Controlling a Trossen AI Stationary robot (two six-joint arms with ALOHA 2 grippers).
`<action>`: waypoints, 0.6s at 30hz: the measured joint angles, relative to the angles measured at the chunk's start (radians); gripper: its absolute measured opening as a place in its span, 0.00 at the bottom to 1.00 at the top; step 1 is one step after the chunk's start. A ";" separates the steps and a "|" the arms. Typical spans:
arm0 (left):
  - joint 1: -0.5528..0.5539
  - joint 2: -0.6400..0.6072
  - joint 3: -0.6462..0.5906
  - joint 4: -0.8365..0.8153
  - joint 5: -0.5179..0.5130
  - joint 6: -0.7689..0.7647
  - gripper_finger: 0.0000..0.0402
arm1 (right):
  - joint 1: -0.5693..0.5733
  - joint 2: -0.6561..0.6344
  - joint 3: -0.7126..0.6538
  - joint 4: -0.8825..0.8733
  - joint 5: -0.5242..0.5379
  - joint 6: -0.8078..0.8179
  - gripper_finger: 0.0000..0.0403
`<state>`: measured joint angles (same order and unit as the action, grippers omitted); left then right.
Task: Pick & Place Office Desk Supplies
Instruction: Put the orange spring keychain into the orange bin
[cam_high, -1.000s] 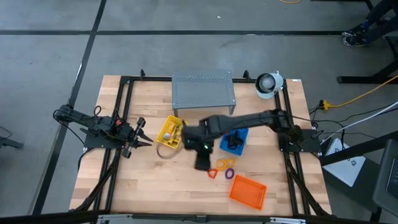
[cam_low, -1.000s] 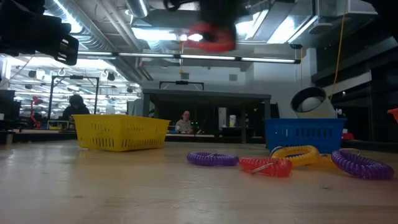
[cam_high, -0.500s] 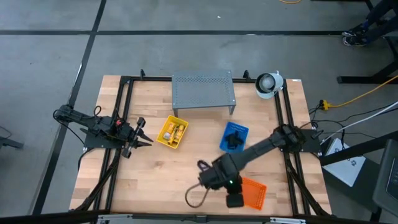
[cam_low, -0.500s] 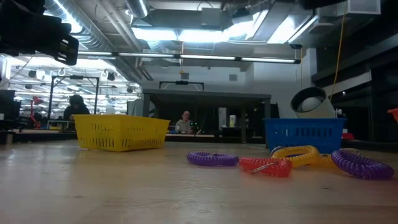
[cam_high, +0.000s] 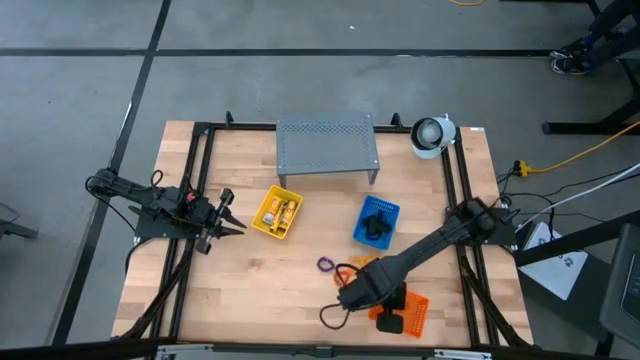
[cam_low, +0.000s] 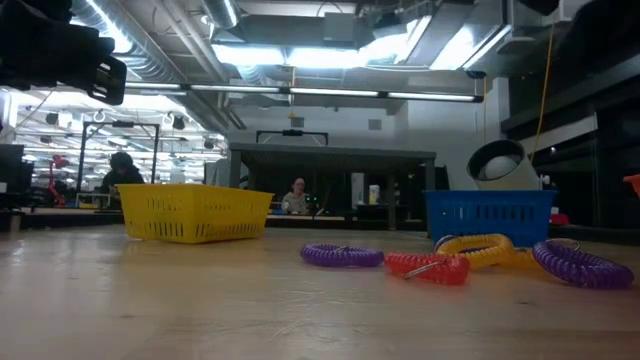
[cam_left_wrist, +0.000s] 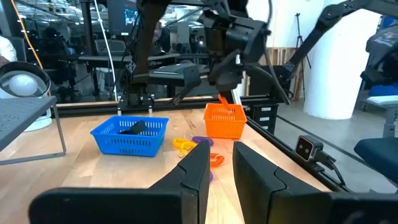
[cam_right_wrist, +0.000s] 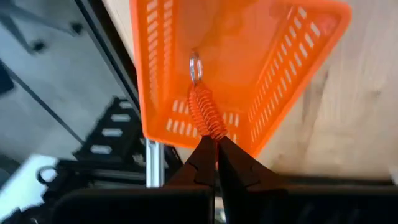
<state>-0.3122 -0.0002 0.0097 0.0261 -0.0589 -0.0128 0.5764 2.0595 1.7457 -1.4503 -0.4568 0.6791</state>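
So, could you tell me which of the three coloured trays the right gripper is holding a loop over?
The orange tray: the right gripper dangles an orange loop above it.

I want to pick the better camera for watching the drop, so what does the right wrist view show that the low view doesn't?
Only the right wrist view: the right claw shut on an orange coil loop with a metal ring, hanging over the orange tray.

Only the low view: the yellow tray, the blue tray, and the purple, red and yellow coil loops lying on the table.

Both share the wooden table; no loop appears in both views.
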 joint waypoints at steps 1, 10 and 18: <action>0.000 0.000 0.000 0.000 0.000 0.000 0.17 | 0.000 -0.031 -0.041 0.046 -0.001 0.025 0.00; 0.000 0.000 0.000 0.000 0.000 0.000 0.17 | 0.005 -0.305 -0.420 0.478 -0.014 0.344 0.00; 0.000 0.000 0.000 0.000 0.000 0.000 0.16 | 0.024 -0.356 -0.585 0.653 -0.010 0.470 0.00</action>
<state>-0.3122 -0.0002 0.0098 0.0257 -0.0589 -0.0128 0.6003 1.7035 1.1602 -0.7977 -0.4665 1.1494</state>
